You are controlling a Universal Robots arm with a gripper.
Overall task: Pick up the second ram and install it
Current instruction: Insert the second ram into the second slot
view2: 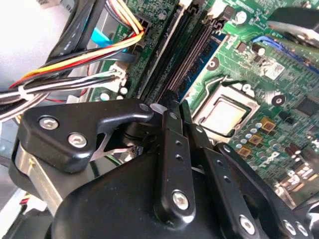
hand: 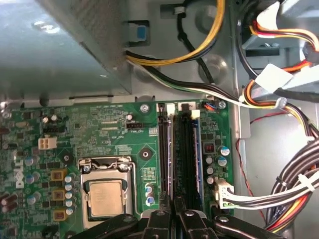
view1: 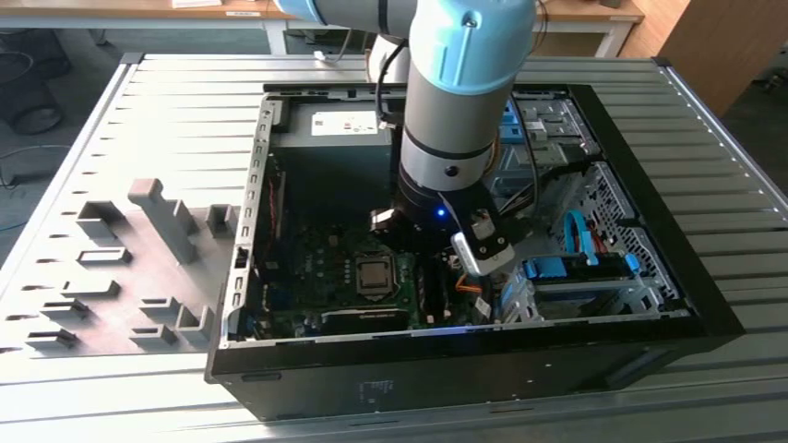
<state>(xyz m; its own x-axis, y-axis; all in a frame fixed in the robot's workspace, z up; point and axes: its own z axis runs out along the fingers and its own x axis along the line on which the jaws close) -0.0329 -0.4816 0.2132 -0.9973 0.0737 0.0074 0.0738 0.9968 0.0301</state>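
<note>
In the exterior view, the open case [view1: 689,305] lies on its side on the slatted tabletop [view1: 148,111], with its black wall nearest the camera. Just past that wall the board [view1: 308,277] lies flat on the case floor, and the CPU socket [view1: 372,274] is near its middle. Toward the exterior view's right of the socket the ram [view1: 431,297] shows as a thin dark stick standing on edge at the memory slots, directly under the hand [view1: 434,260].

In both wrist views the black fingers [view2: 170,144] are drawn almost together, leaving only a narrow slit between the tips. The tips are down at the slots [hand: 183,154], beside the socket [hand: 105,196]. They appear to be pinching the ram's top edge, but the stick itself is hard to tell from the dark slot rows in these views. I also cannot tell whether it is fully seated. White latches [hand: 194,113] sit at the far end of the slots.

A cable bundle [hand: 294,191] of black, white, yellow and red wires runs beside the slots and stays clear of the fingers.

The arm [view1: 462,101] drops steeply into the case from above. Farther toward the exterior view's right are drive bays with blue cables [view1: 579,235]. On the tabletop to the exterior view's left of the case are grey fixture blocks [view1: 161,217], well apart from the hand.
</note>
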